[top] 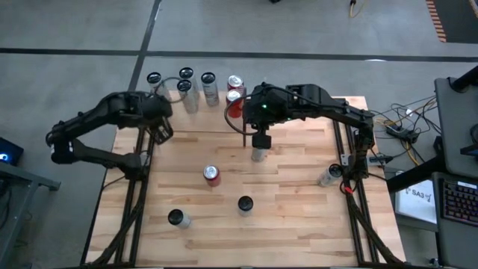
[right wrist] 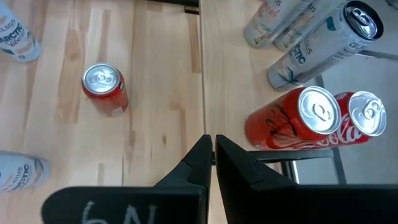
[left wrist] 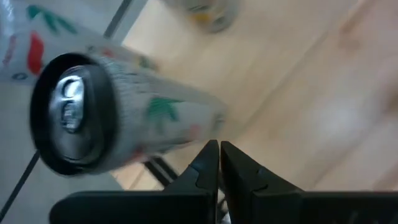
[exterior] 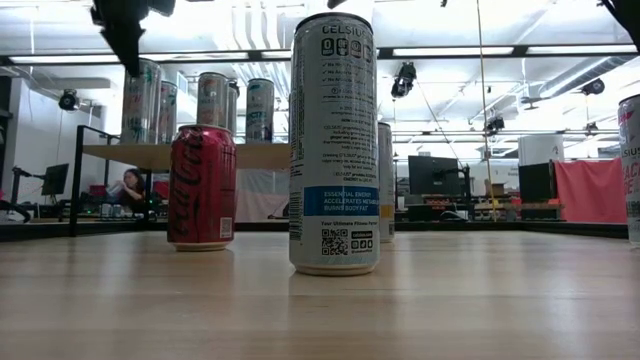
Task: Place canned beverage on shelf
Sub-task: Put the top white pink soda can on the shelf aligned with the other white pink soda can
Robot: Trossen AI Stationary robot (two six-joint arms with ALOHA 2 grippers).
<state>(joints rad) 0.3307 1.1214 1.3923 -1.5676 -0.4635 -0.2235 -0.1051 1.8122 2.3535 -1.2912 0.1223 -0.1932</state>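
Note:
The shelf stands at the table's far left and carries several upright cans: white ones and two red ones. My left gripper hovers shut over the shelf's left end. A white can with a black rim lies just past its fingertips, and I cannot tell whether they touch. My right gripper hangs shut and empty over the table's middle, right of the shelf, above a white can standing on the table.
Loose cans stand on the tabletop: a red one, a tall white one, another near the front and one at the right edge. Black frame rails run along both table sides.

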